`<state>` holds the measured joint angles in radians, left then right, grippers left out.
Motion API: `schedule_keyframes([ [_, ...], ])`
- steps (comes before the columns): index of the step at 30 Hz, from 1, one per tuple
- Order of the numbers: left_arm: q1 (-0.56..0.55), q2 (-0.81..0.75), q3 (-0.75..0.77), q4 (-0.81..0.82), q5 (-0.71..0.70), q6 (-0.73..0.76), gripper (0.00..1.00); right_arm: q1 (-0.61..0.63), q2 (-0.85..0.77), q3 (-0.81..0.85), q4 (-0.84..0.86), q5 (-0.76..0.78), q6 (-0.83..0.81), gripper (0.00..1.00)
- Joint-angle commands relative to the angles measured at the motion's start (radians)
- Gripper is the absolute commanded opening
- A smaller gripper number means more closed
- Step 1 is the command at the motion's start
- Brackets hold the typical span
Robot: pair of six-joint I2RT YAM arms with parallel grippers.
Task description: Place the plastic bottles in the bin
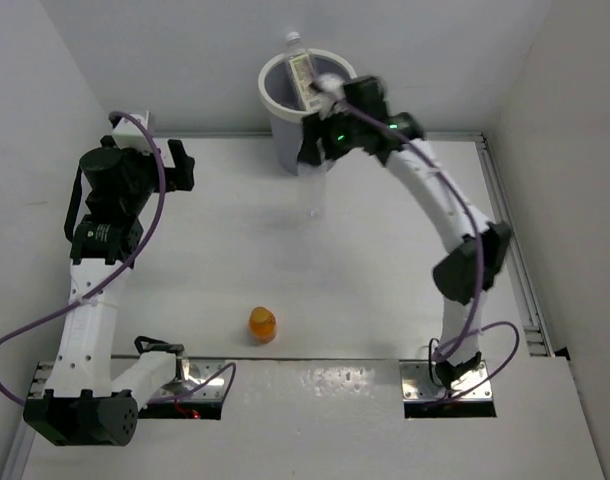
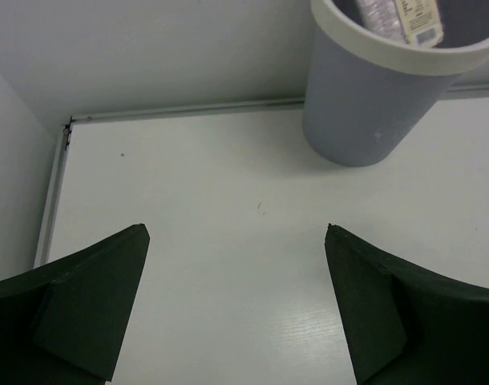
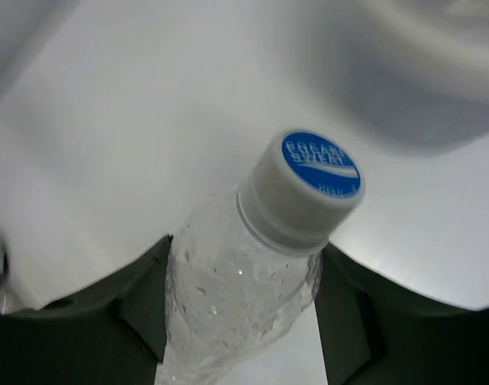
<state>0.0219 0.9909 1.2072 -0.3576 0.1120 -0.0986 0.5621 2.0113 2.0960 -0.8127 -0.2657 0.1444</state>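
Right tool (image 1: 315, 158), seen from the top camera, is clenched on the upper part of a clear bottle (image 1: 313, 195), whose body reaches from the tool toward the near side of the table (image 1: 385, 300). The bin (image 1: 285, 135) stands just beyond the tool, at the far edge, and one labelled bottle (image 1: 298, 65) already leans inside it. The right arm is stretched far forward and bent inward, so it is clearly the nearer one to the bin. The left tool (image 1: 180, 165) hangs well apart at the left, and an orange bottle (image 1: 262, 323) sits alone near the bases.

From the left wrist, the left tool (image 2: 236, 305) is released. Its fingers (image 2: 92, 305) are spread wide over bare table, and the bin (image 2: 365, 104) is ahead and to the right.

From the right wrist, both fingers (image 3: 140, 305) press the clear bottle (image 3: 244, 297) just under its blue cap (image 3: 309, 184). The long axis points up and forward, toward the blurred bin (image 3: 421, 80). I judge that the next move must lift the bottle over the rim. Whether its bottom touches the table I cannot tell.
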Motion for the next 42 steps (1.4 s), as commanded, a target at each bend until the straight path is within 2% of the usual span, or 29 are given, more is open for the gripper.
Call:
schedule_keyframes([
  [1,0.01,0.037,0.009,0.115,0.066,-0.018,0.99,-0.17,-0.213,-0.146,0.546,0.044,0.142,0.0],
  [3,0.01,0.061,0.025,0.115,0.078,-0.027,0.99,-0.21,-0.288,-0.224,0.758,0.088,0.173,0.0],
  [4,0.001,0.072,0.037,0.115,0.087,-0.036,0.99,-0.221,-0.307,-0.264,0.999,0.111,0.17,0.0],
  [5,0.001,0.086,0.037,0.115,0.087,-0.036,0.99,-0.226,-0.301,-0.269,1.058,0.217,0.156,0.0],
  [8,-0.019,0.095,0.026,0.135,0.087,-0.036,0.99,-0.245,-0.269,-0.243,1.281,0.363,0.139,0.0],
  [10,-0.028,0.095,0.014,0.147,0.087,-0.045,0.99,-0.26,-0.215,-0.232,1.415,0.391,0.116,0.0],
  [11,-0.028,0.106,0.002,0.158,0.087,-0.046,0.99,-0.264,-0.197,-0.231,1.536,0.41,0.1,0.0],
  [17,-0.037,0.129,-0.008,0.167,0.062,-0.035,0.99,-0.266,0.07,-0.154,1.783,0.379,-0.052,0.0],
  [24,-0.028,0.14,0.002,0.177,0.038,0.0,0.99,-0.269,0.224,-0.045,1.833,0.379,-0.182,0.0],
  [31,-0.028,0.149,-0.017,0.177,0.029,0.01,0.99,-0.252,0.28,-0.083,1.834,0.31,-0.27,0.0],
  [37,-0.028,0.149,-0.017,0.143,0.078,0.055,0.99,-0.228,0.319,-0.116,1.834,0.206,-0.324,0.18],
  [42,-0.019,0.149,-0.017,0.094,0.144,0.089,0.99,-0.209,0.406,-0.016,1.772,0.163,-0.382,0.17],
])
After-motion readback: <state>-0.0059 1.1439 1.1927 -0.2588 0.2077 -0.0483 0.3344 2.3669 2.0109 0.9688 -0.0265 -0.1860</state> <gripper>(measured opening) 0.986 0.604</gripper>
